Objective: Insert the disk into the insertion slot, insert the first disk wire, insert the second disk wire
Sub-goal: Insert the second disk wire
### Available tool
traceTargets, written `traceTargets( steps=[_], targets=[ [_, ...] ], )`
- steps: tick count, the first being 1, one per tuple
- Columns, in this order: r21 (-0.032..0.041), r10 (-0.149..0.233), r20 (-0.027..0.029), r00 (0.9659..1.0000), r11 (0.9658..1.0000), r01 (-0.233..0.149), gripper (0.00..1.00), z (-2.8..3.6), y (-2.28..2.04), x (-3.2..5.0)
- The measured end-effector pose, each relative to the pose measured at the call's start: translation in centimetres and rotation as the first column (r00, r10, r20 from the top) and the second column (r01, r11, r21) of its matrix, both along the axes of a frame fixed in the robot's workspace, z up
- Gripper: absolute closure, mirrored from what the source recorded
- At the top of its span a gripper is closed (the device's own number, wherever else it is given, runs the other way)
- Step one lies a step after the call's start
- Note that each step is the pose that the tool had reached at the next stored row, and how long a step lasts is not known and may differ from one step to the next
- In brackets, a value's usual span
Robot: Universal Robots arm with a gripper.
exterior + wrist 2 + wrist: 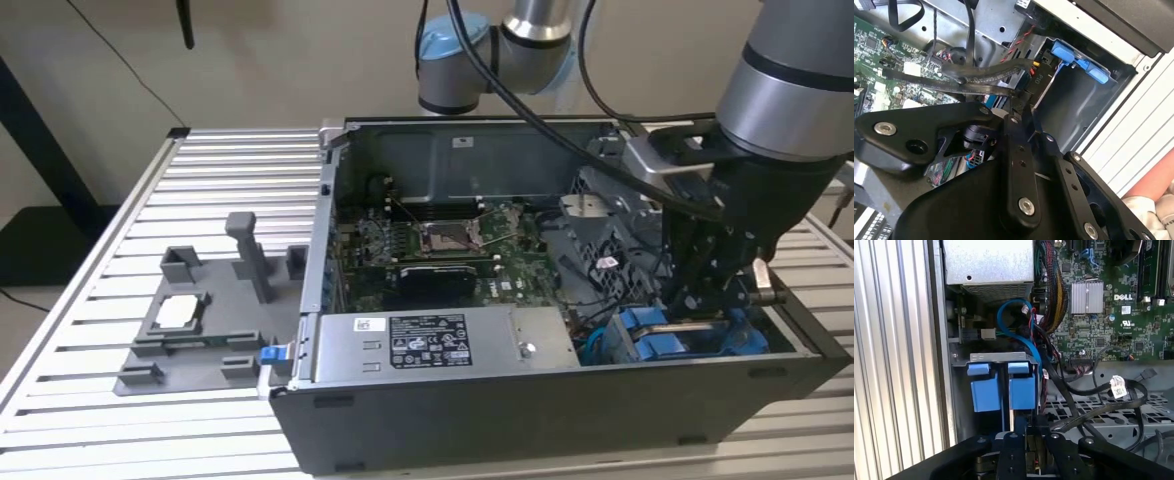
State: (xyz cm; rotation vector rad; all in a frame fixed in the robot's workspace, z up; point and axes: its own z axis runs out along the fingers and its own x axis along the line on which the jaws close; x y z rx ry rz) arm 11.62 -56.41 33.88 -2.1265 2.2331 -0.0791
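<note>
Deep inside the computer case (pixel 534 420), tool (pixel 705 300) seemingly clenched edge-on on the disk (pixel 1004 395), cables (pixel 1089 405) crowding close.

Computer case (pixel 534 420): matt dark grey sheet metal
Insertion slot (pixel 999 385): grey metal, glossy blue plastic fittings
Table (pixel 80 400): ribbed bare aluminium
Gripper (pixel 1026 440): matt black metal

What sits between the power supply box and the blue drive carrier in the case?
In the first wrist view, a looped blue cable and a small white connector lie between the power supply box and the blue carrier.
</note>
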Motion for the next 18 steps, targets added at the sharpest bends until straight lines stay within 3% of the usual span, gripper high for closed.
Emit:
traceTargets(
  steps=[5, 18],
  targets=[
    [0.0033, -0.004, -0.0080, 1.0000, 1.0000, 0.004, 0.76, 0.96, -0.05, 0.00],
    [0.0043, -0.008, -0.0086, 0.9999, 1.0000, 0.008, 0.76, 4.16, -0.04, 0.01]
  ],
)
